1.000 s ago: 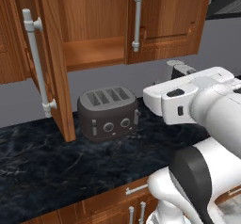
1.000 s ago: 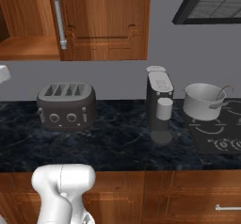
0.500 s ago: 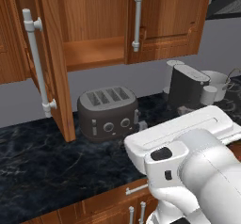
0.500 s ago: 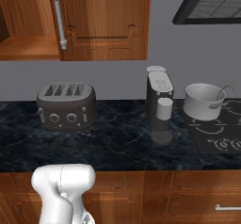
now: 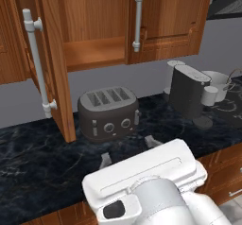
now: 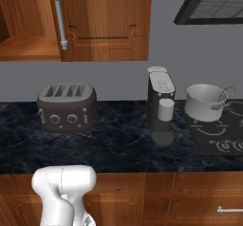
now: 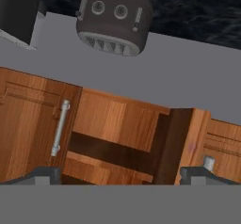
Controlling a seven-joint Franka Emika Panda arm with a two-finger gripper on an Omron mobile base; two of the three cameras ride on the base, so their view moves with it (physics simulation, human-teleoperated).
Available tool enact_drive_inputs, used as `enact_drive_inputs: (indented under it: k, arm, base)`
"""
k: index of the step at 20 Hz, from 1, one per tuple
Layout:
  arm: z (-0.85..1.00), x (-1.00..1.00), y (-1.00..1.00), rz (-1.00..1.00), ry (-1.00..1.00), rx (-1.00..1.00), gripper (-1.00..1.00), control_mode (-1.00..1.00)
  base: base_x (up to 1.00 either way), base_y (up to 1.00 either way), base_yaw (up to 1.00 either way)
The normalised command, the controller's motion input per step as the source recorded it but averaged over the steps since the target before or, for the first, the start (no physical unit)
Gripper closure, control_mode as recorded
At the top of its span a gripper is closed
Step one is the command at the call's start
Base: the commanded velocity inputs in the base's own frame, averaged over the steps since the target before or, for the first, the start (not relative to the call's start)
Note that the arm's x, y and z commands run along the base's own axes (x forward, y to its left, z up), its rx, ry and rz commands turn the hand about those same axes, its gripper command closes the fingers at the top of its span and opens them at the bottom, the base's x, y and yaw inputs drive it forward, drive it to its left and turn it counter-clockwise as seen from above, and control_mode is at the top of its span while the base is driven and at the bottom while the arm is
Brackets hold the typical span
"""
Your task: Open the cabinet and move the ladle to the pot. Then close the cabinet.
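The cabinet (image 5: pixel 170 16) hangs over the counter with its left door (image 5: pixel 53 63) swung open and its right door shut. Its open shelf (image 6: pixel 26 47) looks bare. The pale pot (image 6: pixel 204 101) stands on the stovetop at the right, also the pot (image 5: pixel 218 79). The ladle (image 6: pixel 224 96) rests in it, thin handle arching over the rim, bowl hidden. My gripper (image 5: pixel 128 151) hovers high over the counter in front of the toaster, open and holding nothing. The upside-down hand view has the gripper (image 7: pixel 122 173) facing the cabinet (image 7: pixel 33 124) and its open bay.
A dark toaster (image 5: pixel 108 113) sits under the open cabinet, and a dark coffee machine (image 5: pixel 189 94) with a white cup stands between it and the pot. The black stovetop (image 6: pixel 223 137) is at the right. My white arm (image 5: pixel 151 191) covers the front counter edge.
The arm has swung left and down from beside the coffee machine to in front of the toaster. The gripper stays open and empty. Ladle, pot and cabinet doors are unmoved.
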Motion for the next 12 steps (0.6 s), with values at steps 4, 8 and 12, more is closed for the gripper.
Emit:
enact_drive_inputs:
  k: [4, 8, 12]
  arm:
    - [-0.36, 0.12, 0.72, 0.02, -0.13, 0.00, -1.00, -1.00]
    - [-0.26, 0.41, 0.81, 0.00, -0.14, 0.00, -1.00, -1.00]
    - [-0.23, 0.52, 0.93, 0.00, -0.12, 0.00, -1.00, -1.00]
  base:
    - [0.00, 0.00, 0.00]
    - [0.00, 0.00, 0.00]
    - [0.00, 0.00, 0.00]
